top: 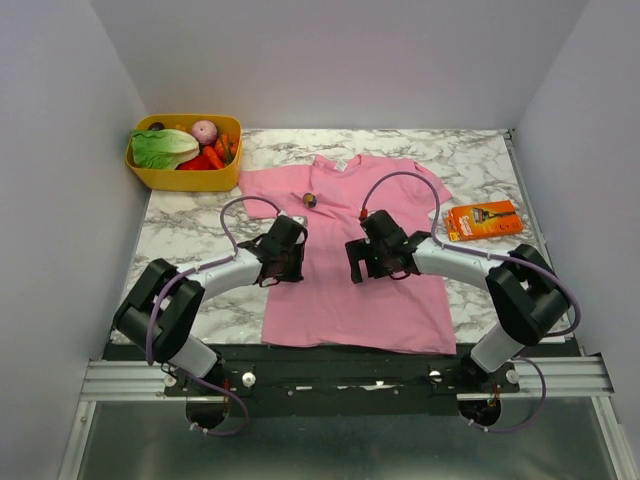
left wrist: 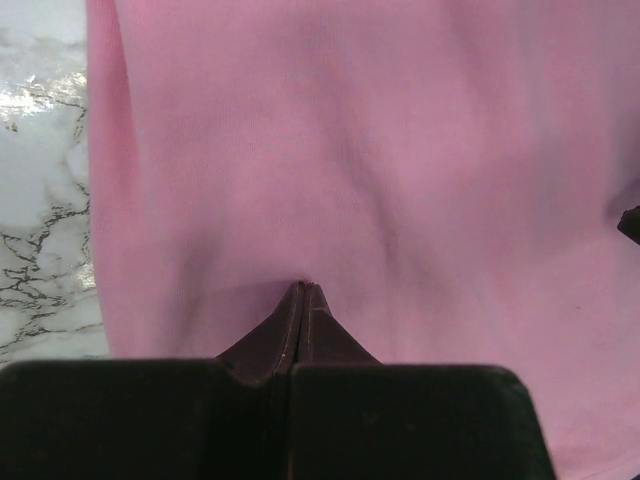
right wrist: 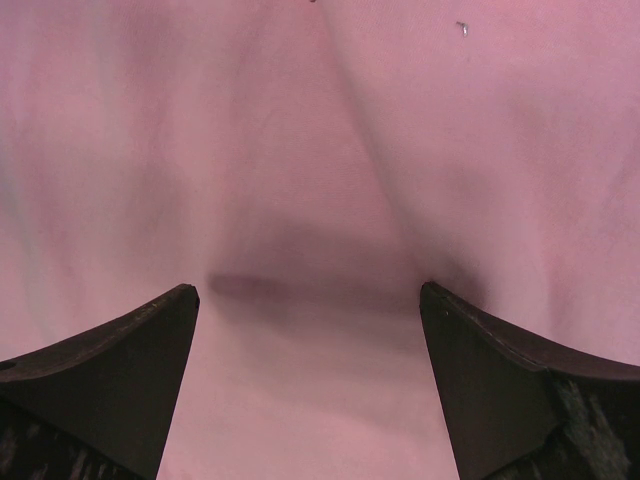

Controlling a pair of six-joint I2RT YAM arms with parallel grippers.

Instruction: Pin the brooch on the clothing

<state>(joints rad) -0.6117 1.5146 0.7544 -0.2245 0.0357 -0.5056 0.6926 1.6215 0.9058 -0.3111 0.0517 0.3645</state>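
The pink T-shirt [top: 345, 270] lies flat on the marble table, neck toward the back. The brooch [top: 309, 199], a tiny dark-gold disc, rests on the shirt's chest just below the collar, apart from both grippers. My left gripper [top: 283, 268] is low over the shirt's left side. In the left wrist view it [left wrist: 303, 288] is shut, its tips touching the pink cloth [left wrist: 380, 150], with nothing seen between them. My right gripper [top: 363, 265] is low over the shirt's middle. In the right wrist view it [right wrist: 310, 292] is wide open and empty over puckered cloth [right wrist: 310, 150].
A yellow bin [top: 145, 176] of vegetables stands at the back left. An orange packet [top: 483, 220] lies right of the shirt. Bare marble [left wrist: 40, 200] shows left of the shirt. A tiny silvery speck [right wrist: 462, 28] lies on the cloth ahead of the right gripper.
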